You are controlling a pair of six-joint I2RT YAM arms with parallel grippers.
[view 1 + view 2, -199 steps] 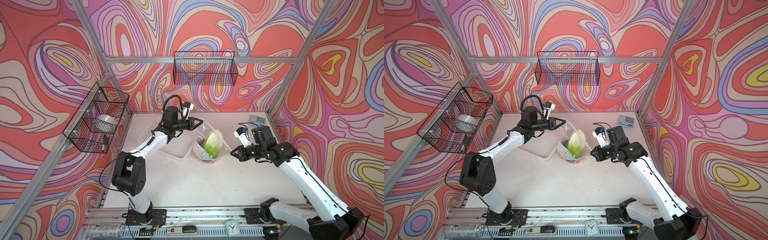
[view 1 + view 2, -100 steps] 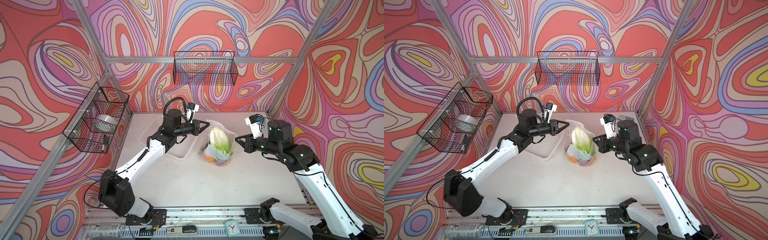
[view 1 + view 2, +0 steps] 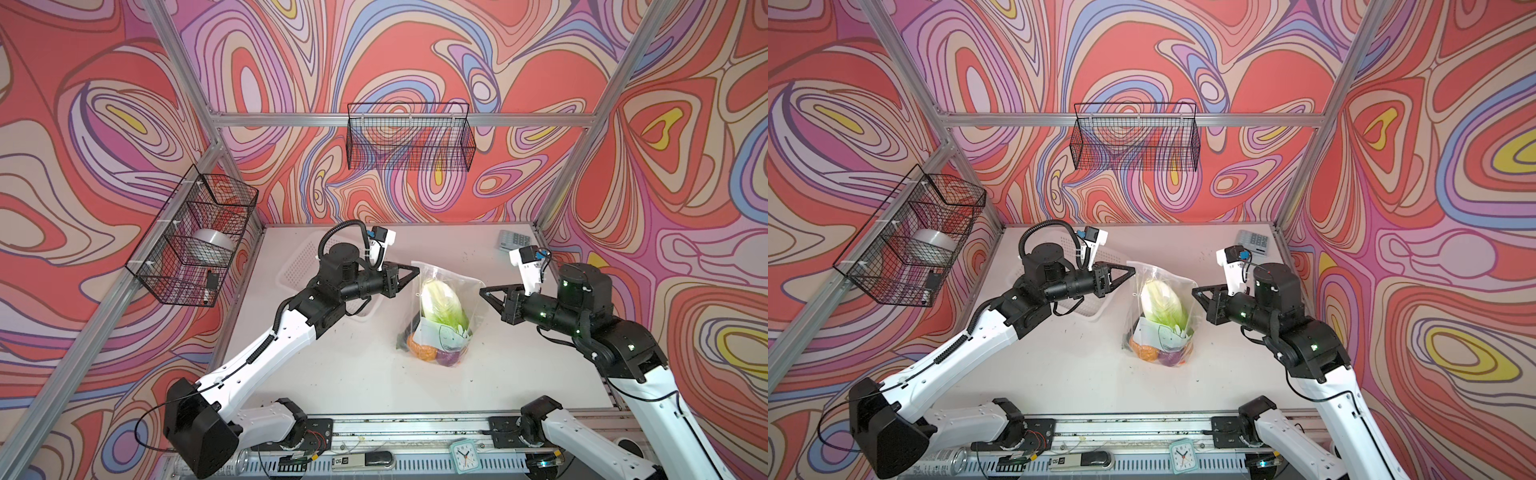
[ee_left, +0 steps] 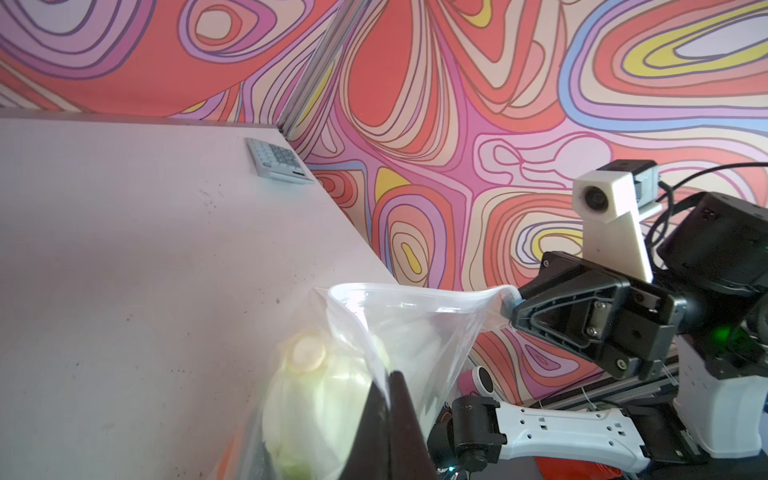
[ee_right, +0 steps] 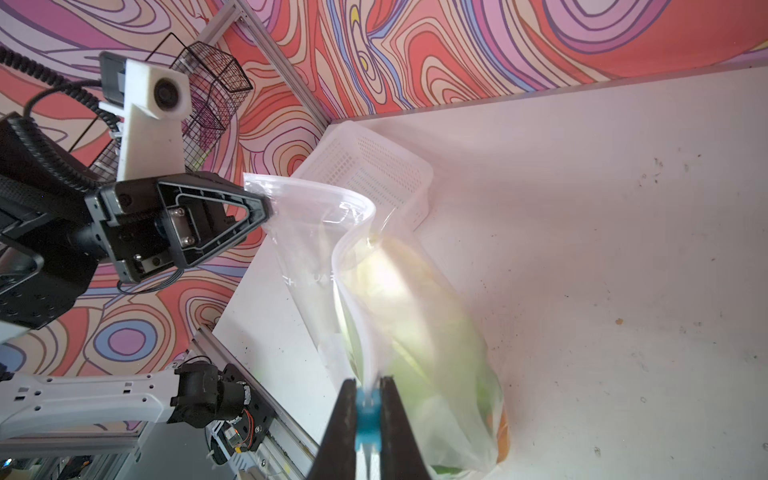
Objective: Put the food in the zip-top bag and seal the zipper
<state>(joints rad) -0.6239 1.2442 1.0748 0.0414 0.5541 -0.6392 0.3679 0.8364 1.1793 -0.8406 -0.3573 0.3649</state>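
The zip-top bag [image 3: 451, 286] [image 3: 1169, 286] hangs upright between my two grippers in both top views. Through the clear plastic I see the food: a green-white cabbage [image 3: 440, 303] [image 4: 316, 399] above an orange piece [image 3: 422, 351] and a purple onion [image 3: 448, 357]. My left gripper [image 3: 417, 270] [image 4: 390, 376] is shut on the bag's left top corner. My right gripper [image 3: 482, 289] [image 5: 368, 380] is shut on the light-blue slider [image 5: 368, 428] at the right end of the zipper [image 5: 353, 232]. The mouth runs between them.
A white perforated basket [image 3: 297, 264] [image 5: 374, 166] lies behind the left arm. A calculator [image 3: 513, 240] sits in the back right corner. Wire baskets hang on the back wall [image 3: 409, 137] and the left wall [image 3: 195, 237]. A small clock [image 3: 461, 451] lies at the front rail.
Both grippers have lifted the bag higher. The right gripper has risen, so the bag hangs upright.
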